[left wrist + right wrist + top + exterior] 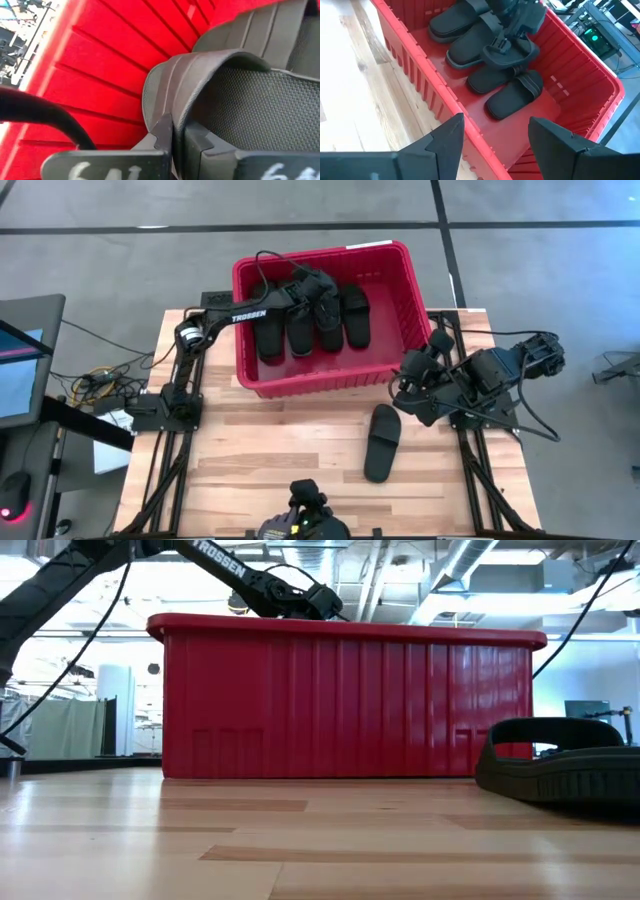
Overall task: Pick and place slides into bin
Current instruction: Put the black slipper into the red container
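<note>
The left hand (318,288) is inside the bin (400,255), fingers pinched on a slide's strap (200,65), seemingly above the row lying there. Lower before releasing, so it lands flat. The right hand (492,132) waits agape by the bin; one slide (382,442) remains on the bench (260,460).

There is one red bin (395,365). I count six black slides in all. Four slides (312,328) lie inside the bin, under and around the left gripper (322,288), which holds another. One more slide (382,442) lies on the table (260,450), just beside the right gripper (412,375). There are two robot arms.
</note>
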